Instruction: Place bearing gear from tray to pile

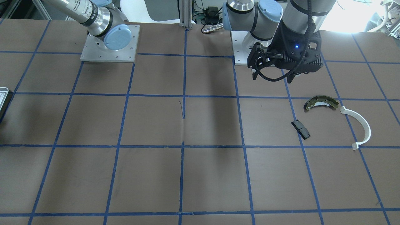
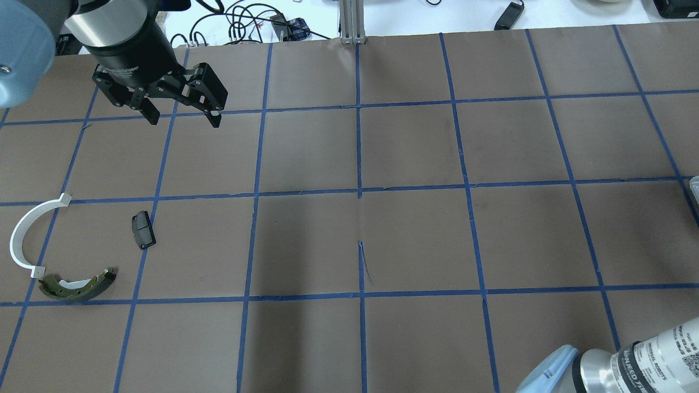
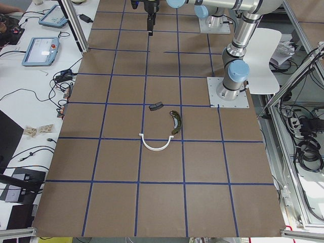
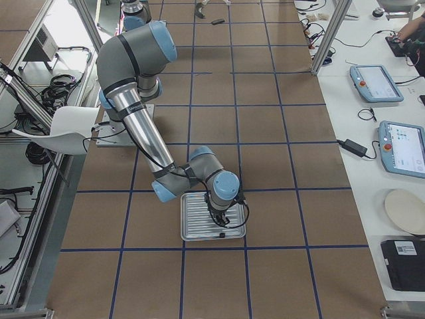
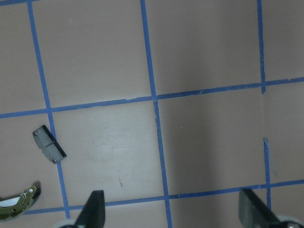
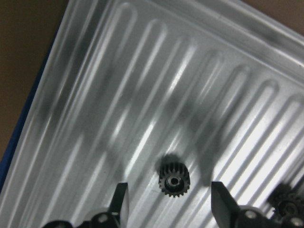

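A small black bearing gear [image 6: 174, 180] lies flat on the ribbed silvery tray [image 6: 142, 85]. My right gripper [image 6: 171, 204] is open low over the tray, one finger on each side of the gear, not touching it. The exterior right view shows the right arm bent down over the tray [image 4: 196, 216]. The pile lies on the table's left side: an olive brake shoe [image 2: 79, 285], a white plastic arc [image 2: 27, 234] and a black pad [image 2: 143, 230]. My left gripper [image 2: 183, 119] is open and empty, hanging above the table beyond the pile.
A second small gear [image 6: 285, 204] shows at the tray's lower right corner in the right wrist view. The tray's edge shows at the table's side [image 1: 3, 97]. The table is brown with a blue tape grid. Operator desks with tablets stand beyond its far edge.
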`<action>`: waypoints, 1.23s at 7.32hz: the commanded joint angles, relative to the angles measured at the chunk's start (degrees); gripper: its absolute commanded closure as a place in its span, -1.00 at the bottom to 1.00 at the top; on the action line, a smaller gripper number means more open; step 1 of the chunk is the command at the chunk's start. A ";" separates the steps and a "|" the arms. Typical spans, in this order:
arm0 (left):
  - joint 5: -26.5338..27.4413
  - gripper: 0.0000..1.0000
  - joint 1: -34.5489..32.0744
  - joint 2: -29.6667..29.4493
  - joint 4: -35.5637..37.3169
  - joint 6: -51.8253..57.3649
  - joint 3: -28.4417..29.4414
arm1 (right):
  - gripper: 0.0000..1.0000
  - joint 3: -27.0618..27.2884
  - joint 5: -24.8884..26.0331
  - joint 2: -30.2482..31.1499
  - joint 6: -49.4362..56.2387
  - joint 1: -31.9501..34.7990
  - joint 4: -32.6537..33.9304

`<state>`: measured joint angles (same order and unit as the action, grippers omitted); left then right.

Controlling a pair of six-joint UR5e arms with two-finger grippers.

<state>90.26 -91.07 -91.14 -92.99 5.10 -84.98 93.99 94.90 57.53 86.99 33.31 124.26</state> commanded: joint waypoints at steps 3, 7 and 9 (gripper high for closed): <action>0.00 -1.00 -0.16 0.00 0.00 0.00 -0.19 | -0.27 0.06 -1.65 -0.49 -0.33 0.00 0.63; 0.00 -1.00 -0.16 0.00 0.00 -0.09 -0.27 | 0.79 -0.03 -1.48 -0.67 -0.59 0.00 1.51; 0.00 -1.00 -0.25 0.00 0.00 -0.09 -0.27 | 1.00 -0.12 -0.95 0.38 -1.03 0.26 0.72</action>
<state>90.26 -91.29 -91.14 -92.99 5.01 -85.24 93.94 93.54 57.18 86.30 33.37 125.39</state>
